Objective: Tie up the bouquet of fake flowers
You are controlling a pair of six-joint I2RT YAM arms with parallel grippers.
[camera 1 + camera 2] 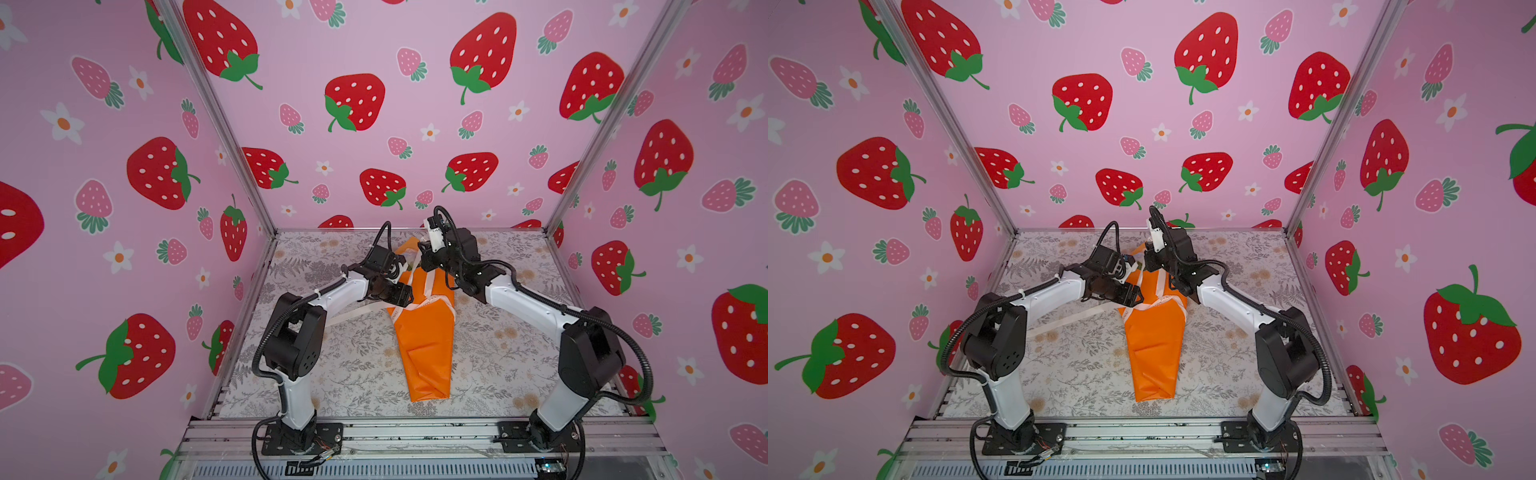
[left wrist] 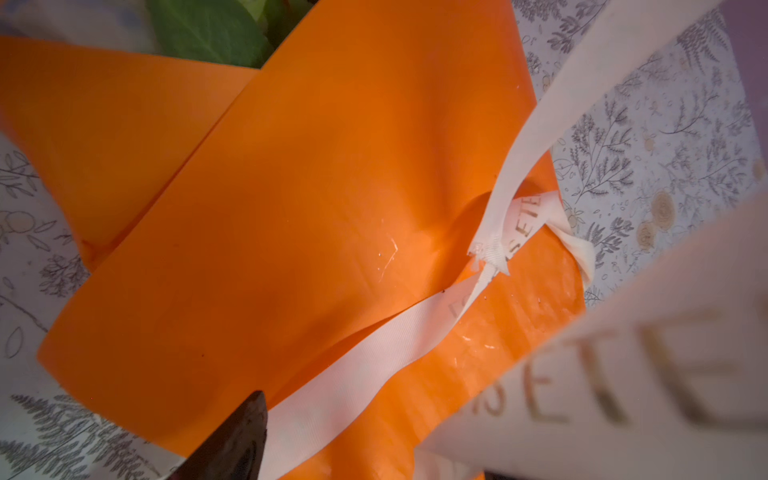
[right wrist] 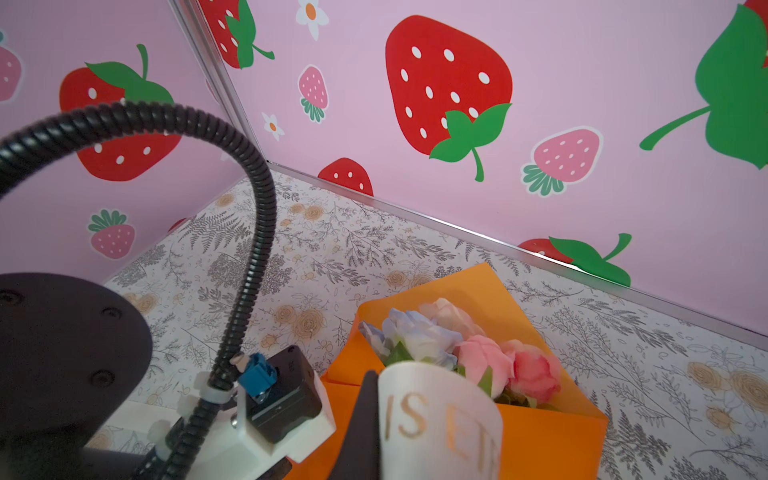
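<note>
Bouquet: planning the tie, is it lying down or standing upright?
Lying down: in both top views the bouquet rests lengthwise on the table, ribbon crossing its middle.

White arms (image 1: 345, 293), black joints (image 1: 295, 338), ribbed cables (image 3: 266, 216)

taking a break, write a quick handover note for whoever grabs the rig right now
Left gripper: low beside the bouquet, at its waist; open.
Right gripper: shut on a ribbon end, raised near the flowers.
Bouquet lies mid table, flowers toward the back wall.
Done: ribbon wrapped round the paper, first knot crossed.
Left: probably grip the free end trailing left, pull tight, finish the tie.
</note>
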